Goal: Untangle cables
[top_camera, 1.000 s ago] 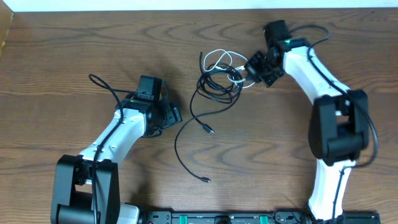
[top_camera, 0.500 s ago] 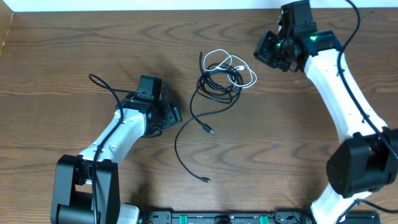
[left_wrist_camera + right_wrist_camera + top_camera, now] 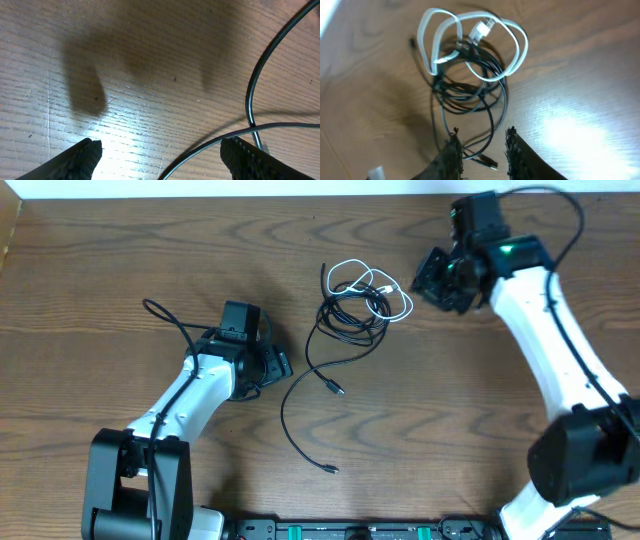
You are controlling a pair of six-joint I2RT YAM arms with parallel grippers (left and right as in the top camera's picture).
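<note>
The cables [image 3: 352,308] are found as one loose tangle on the desk [image 3: 120,260], toward its far middle, between the two arms and nearer the right one. A white cable [image 3: 372,280] is looped over the far side of the tangle, and from the right wrist its pale plug [image 3: 482,29] is seen lying within the loops. A black coil [image 3: 345,322] is laid on the near side of the white loops, the two overlapping and crossing. From the coil a long black strand [image 3: 283,415] is trailed toward the near edge and ends in a small plug [image 3: 330,470] on bare wood. A shorter black tail [image 3: 312,372] is run out beside it, with its own plug end. The right hand [image 3: 438,280] is held just to the right of the tangle, apart from it. In the right wrist view its fingers [image 3: 451,157] are seen parted by a modest gap, with nothing pinched, and the tangle lies ahead of them. The left hand [image 3: 270,366] is set well left of the tangle and just beside the long black strand. In the left wrist view its fingertips [image 3: 82,155] are spread wide at the lower corners, with nothing gripped. A thin black cord [image 3: 248,100] is seen on the wood between them, curving up to the right and crossed by a second line. Which cable this is cannot be told from that view.
</note>
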